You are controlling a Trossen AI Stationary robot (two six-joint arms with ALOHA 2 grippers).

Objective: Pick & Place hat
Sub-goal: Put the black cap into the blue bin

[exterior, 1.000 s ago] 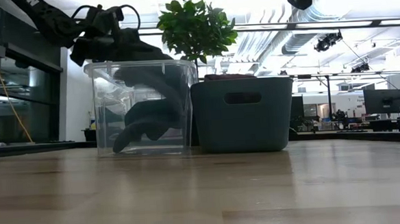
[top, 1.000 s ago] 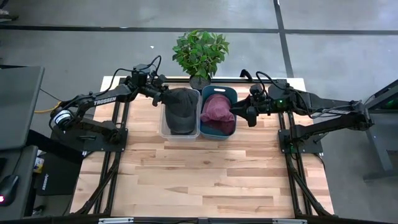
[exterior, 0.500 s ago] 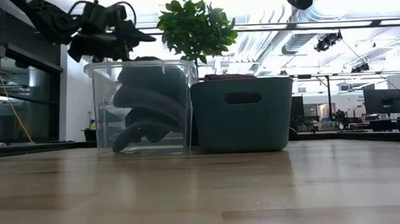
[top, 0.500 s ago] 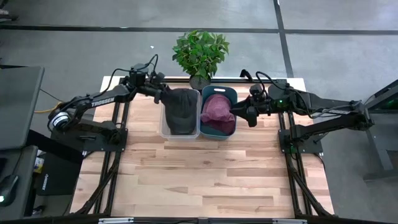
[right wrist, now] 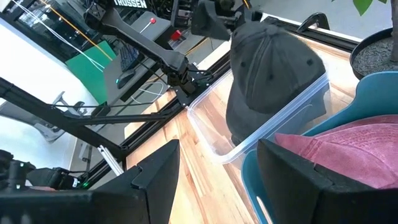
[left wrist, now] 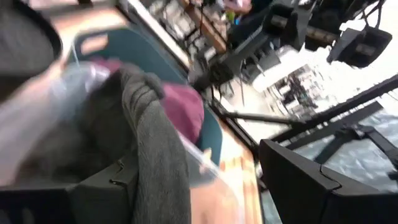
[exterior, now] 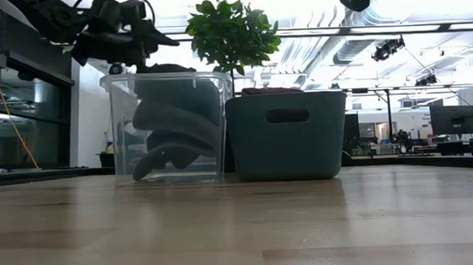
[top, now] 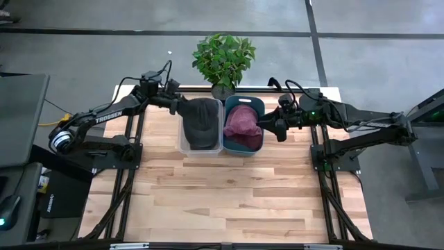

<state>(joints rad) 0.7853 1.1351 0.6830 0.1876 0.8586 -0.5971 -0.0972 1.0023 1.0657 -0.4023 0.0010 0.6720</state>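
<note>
Two bins are sitting side by side at the far edge of the wooden tabletop point(top: 229, 187), just in front of a potted plant point(top: 223, 59). Clear plastic bin point(top: 201, 142): holding two dark grey caps point(top: 200, 121) (crumpled, rising above the rim). Teal bin point(top: 244, 142): holding a maroon cap point(top: 242, 123). Left end effector point(top: 175, 103): hovering beside the clear bin's far left corner, fingers spread, gripping nothing. Right end effector point(top: 272, 128): waiting beside the teal bin, fingers apart.

Three hats point(top: 202, 119) point(top: 242, 121), two bins point(top: 184, 142) point(top: 243, 149), one plant point(top: 223, 59)
</note>
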